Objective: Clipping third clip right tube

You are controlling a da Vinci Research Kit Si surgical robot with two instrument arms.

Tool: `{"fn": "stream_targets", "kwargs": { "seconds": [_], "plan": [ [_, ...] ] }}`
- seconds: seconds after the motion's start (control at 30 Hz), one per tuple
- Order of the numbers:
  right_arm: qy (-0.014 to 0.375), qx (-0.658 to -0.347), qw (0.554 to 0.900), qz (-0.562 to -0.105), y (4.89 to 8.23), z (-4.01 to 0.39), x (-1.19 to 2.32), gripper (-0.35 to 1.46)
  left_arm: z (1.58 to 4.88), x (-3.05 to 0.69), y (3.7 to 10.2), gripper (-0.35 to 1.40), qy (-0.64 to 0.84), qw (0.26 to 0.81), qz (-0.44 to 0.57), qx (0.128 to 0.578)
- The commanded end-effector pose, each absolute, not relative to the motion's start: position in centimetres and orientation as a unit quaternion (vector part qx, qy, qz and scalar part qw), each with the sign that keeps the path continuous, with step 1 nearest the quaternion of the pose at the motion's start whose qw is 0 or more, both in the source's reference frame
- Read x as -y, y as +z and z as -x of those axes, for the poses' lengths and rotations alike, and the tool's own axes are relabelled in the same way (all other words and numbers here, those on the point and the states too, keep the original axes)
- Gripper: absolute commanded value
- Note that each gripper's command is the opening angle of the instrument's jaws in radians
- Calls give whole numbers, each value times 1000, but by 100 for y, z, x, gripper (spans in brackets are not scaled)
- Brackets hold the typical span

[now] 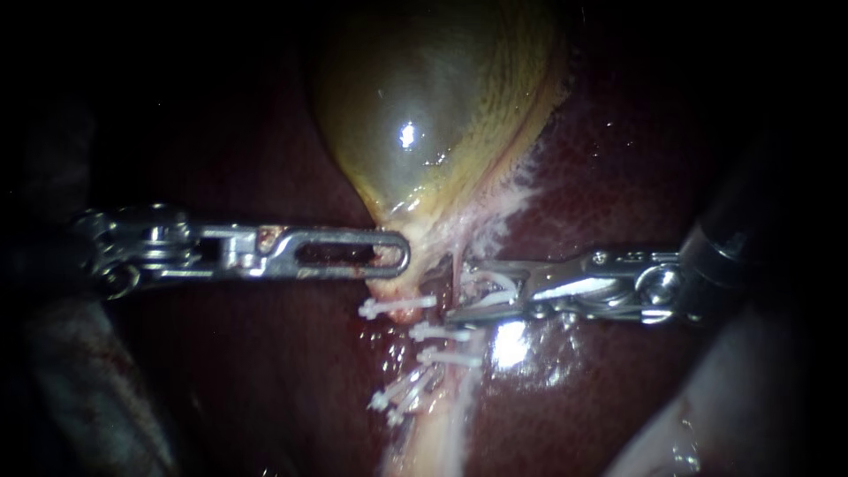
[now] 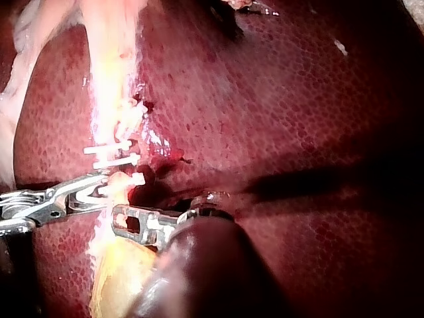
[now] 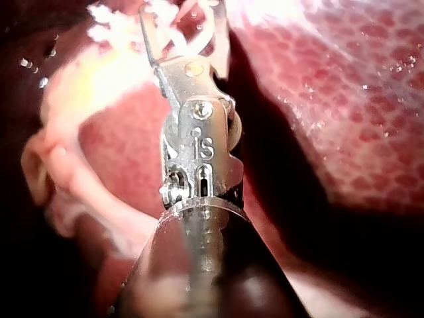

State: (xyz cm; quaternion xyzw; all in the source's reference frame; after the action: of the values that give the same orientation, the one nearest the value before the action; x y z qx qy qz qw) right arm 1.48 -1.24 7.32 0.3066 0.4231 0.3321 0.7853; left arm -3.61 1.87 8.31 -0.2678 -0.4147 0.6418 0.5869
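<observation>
a: how does the right tube (image 1: 457, 265) look?
b: thin, pinkish and wet. it runs down from the neck of the gallbladder (image 1: 424, 106) over the dark red liver (image 1: 618, 177). lower down, the pale strand carries white set clips (image 1: 439, 333), lying crosswise, one under another.
a: and where is it against the right instrument (image 1: 455, 291)?
b: between its jaws. they stand apart and hold an open clip (image 1: 499, 283), white, touching both of them. the tube crosses the mouth of that clip, just above the set clips.
a: and the left instrument (image 1: 397, 253)?
b: its slotted jaws lie together on the gallbladder's neck and grip it, just beside the tube.
</observation>
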Motion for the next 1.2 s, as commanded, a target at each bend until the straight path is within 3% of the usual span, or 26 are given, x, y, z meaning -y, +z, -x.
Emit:
{"fn": "stream_targets", "kwargs": {
  "seconds": [0.03, 0.53, 0.9, 1.03, 1.13, 1.2],
  "plan": [
    [333, -423, 785, -306, 733, -149, 123, 56, 361, -187, 831, -35, 642, 587, 268, 415],
    [346, -419, 781, -309, 748, -162, 114, 52, 362, -186, 829, -35, 642, 587, 268, 415],
    [378, -408, 764, -326, 748, -165, 113, 41, 362, -186, 829, -35, 642, 587, 268, 415],
    [399, -401, 753, -337, 747, -164, 113, 28, 362, -186, 829, -35, 642, 587, 268, 415],
    [403, -400, 750, -340, 746, -164, 114, 7, 362, -186, 829, -35, 642, 587, 268, 415],
    [400, -400, 749, -344, 745, -164, 114, -18, 362, -186, 829, -35, 642, 587, 268, 415]
  ]
}}
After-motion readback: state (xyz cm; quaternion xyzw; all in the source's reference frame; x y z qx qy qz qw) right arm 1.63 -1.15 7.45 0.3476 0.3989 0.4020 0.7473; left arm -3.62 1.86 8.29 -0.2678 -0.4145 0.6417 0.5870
